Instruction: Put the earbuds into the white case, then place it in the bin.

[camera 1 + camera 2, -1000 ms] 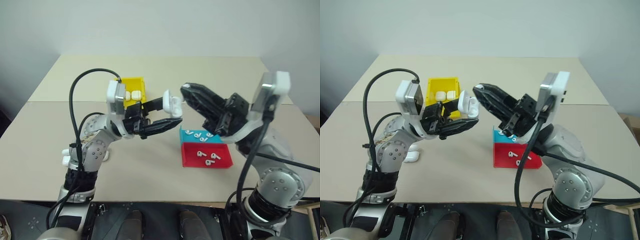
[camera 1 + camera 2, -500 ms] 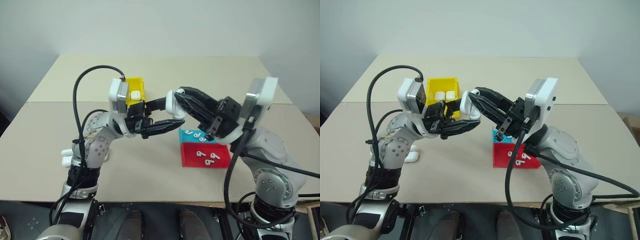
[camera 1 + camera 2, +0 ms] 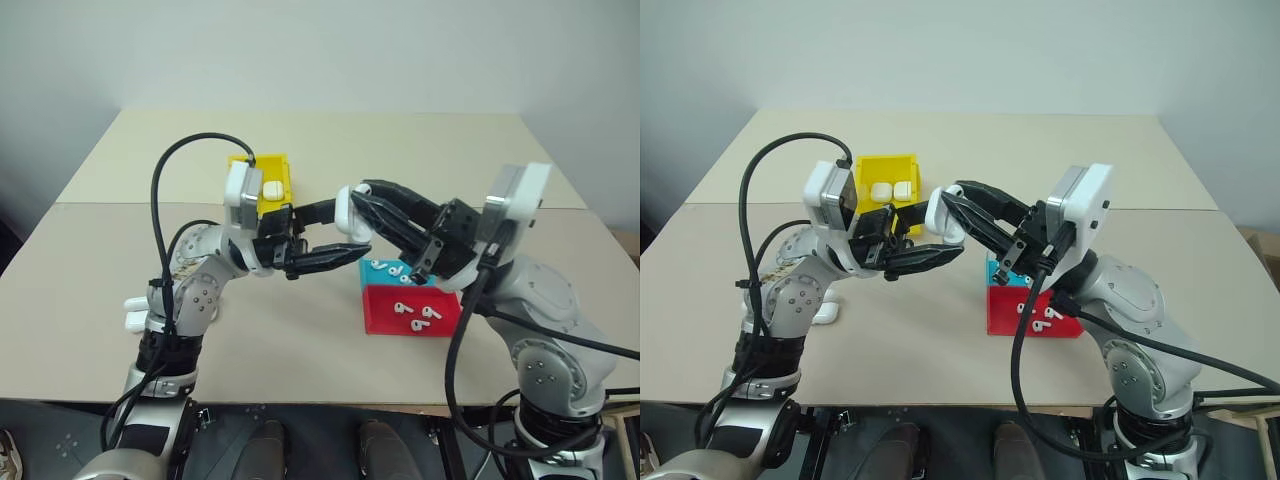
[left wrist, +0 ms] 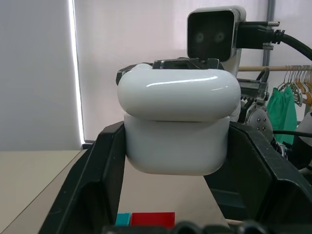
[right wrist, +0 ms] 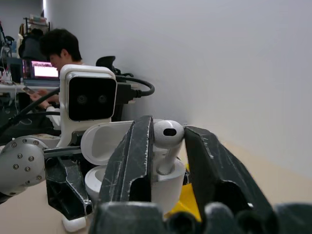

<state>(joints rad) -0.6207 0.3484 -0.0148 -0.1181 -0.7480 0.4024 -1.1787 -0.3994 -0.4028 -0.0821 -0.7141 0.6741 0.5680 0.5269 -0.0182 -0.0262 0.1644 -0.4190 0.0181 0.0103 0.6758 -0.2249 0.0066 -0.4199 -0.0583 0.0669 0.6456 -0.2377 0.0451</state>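
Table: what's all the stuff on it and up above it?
Beige table: one.
Bright yellow plastic bin: one, far side of the table.
Glossy white cases: two, in the bin.
Shallow blue-and-red tray: one, near right.
Tiny white earbuds: several, in the tray.
Person: one, background.
Left gripper: black, holds an open white case.
Right gripper: black, holds one white earbud at the case.

White case (image 4: 178, 127); yellow bin (image 3: 887, 180)
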